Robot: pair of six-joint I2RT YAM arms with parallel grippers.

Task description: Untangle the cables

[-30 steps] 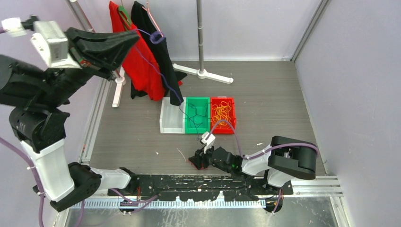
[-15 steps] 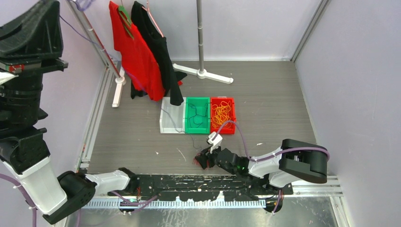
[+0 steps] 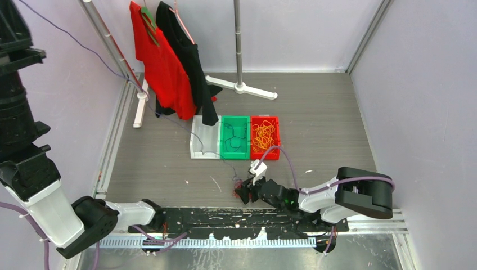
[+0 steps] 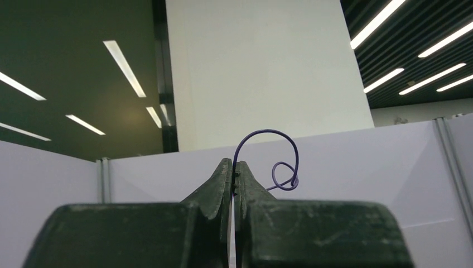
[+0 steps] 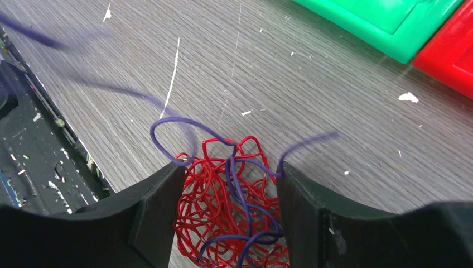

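Observation:
A red cable wad (image 5: 215, 206) lies on the grey table near the front edge, with purple cable strands (image 5: 237, 187) threaded through it. My right gripper (image 5: 228, 167) has a finger pressed on each side of the wad; in the top view (image 3: 243, 193) it sits low over the wad. My left gripper (image 4: 233, 163) is shut on the purple cable's curled end (image 4: 279, 162), raised high at the far left, its tip out of the top view. The purple cable (image 3: 73, 38) runs slack down to the wad. An orange-yellow cable (image 3: 264, 135) lies in the red bin.
White (image 3: 203, 145), green (image 3: 234, 136) and red (image 3: 274, 147) bins stand in a row mid-table; a dark strand lies in the green one. Red and black garments (image 3: 169, 67) hang on a rack at back left. A pole stand (image 3: 242, 87) is behind the bins.
My left arm has swung up and to the left, drawing the purple cable out long but slack. My right gripper and the red wad have shifted slightly right.

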